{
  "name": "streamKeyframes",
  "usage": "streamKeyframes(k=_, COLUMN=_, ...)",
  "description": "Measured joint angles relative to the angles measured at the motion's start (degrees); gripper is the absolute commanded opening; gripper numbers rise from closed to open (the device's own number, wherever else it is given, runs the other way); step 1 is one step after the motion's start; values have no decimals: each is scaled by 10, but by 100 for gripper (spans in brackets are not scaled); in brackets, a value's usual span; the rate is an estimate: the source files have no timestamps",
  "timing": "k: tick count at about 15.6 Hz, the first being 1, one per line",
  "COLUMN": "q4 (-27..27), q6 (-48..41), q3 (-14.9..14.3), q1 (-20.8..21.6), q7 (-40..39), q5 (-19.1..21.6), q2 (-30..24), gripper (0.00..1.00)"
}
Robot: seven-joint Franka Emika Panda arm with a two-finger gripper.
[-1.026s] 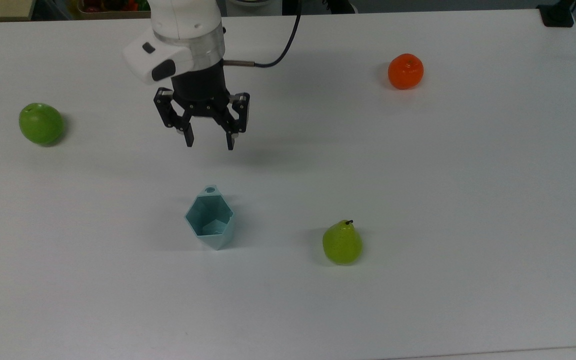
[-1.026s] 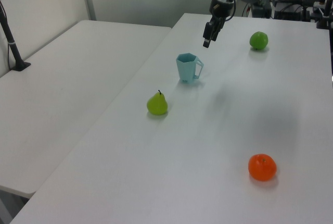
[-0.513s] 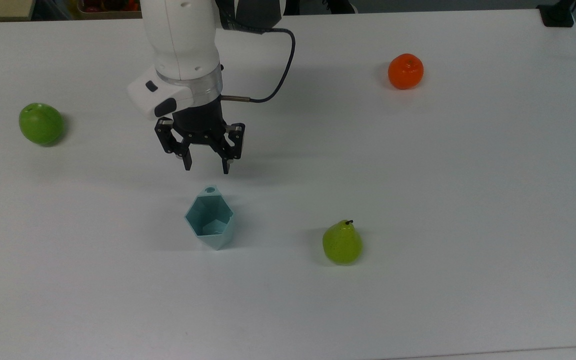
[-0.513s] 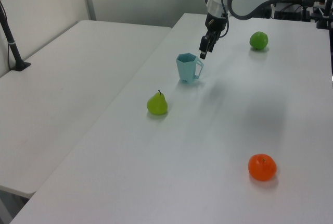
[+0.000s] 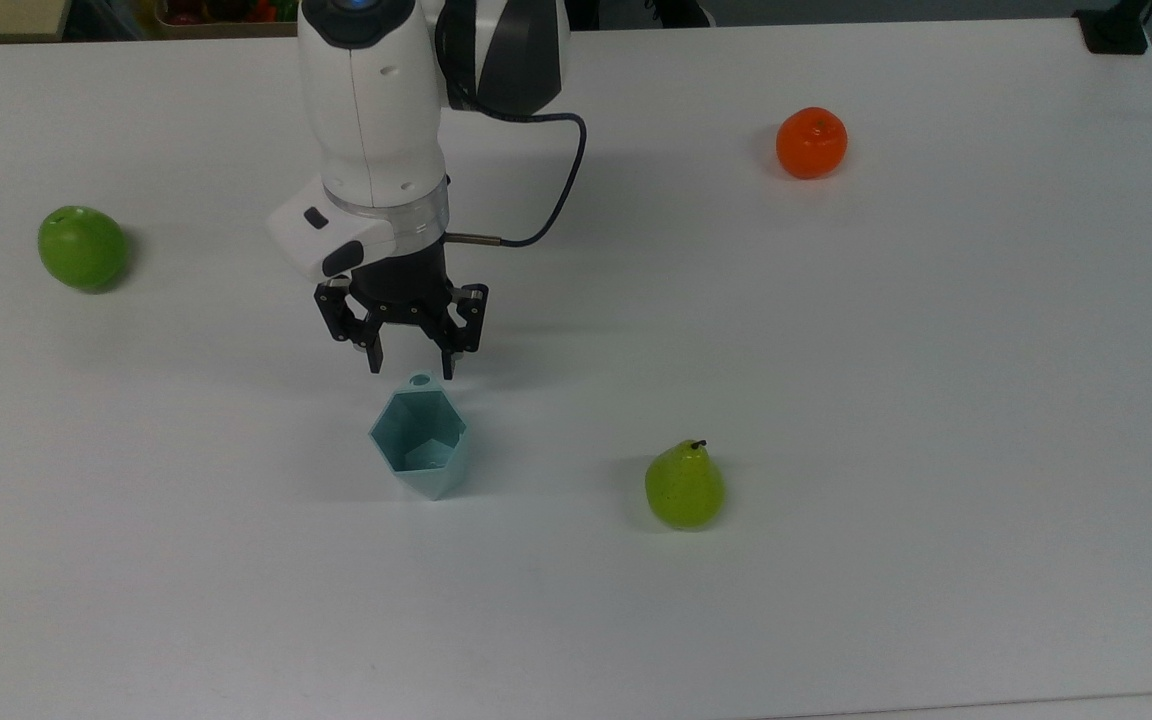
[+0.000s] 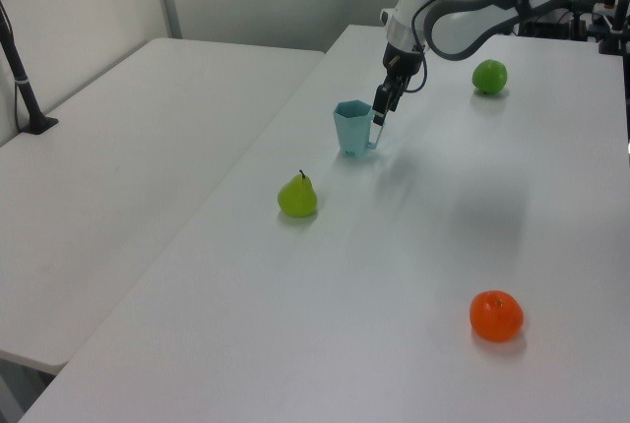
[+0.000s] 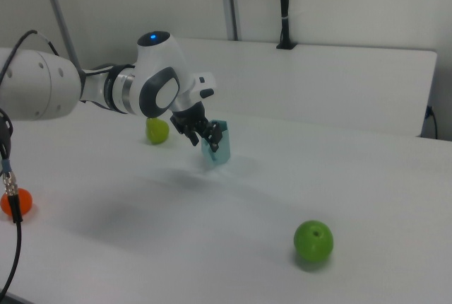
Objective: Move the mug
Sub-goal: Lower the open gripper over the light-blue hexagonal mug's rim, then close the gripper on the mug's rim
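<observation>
Mug [image 5: 420,438] upright on table [image 5: 836,400], rim tab toward tool [image 5: 410,368], tool spread open, empty, straddling tab.

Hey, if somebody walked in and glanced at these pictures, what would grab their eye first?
Probably the white robot arm reaching over the table, its open gripper hanging right at the handle tab of the pale blue mug. Then the bright fruit: an orange at the top view's upper right, a green apple at its left, a pear beside the mug.
</observation>
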Motion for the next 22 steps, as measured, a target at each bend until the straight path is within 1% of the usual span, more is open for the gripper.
streamKeyframes(k=4, q4=0, q6=18, q3=0, q1=0, q7=1, q5=-3, q2=11, gripper=68)
streamKeyframes(k=16, q4=0, q6=21, q3=0, q1=2, q7=10, q5=-17, q2=24, gripper=68)
streamKeyframes(k=22, q4=0, q6=55, q3=0, q1=4, q7=10, q5=-17, q2=42, gripper=67)
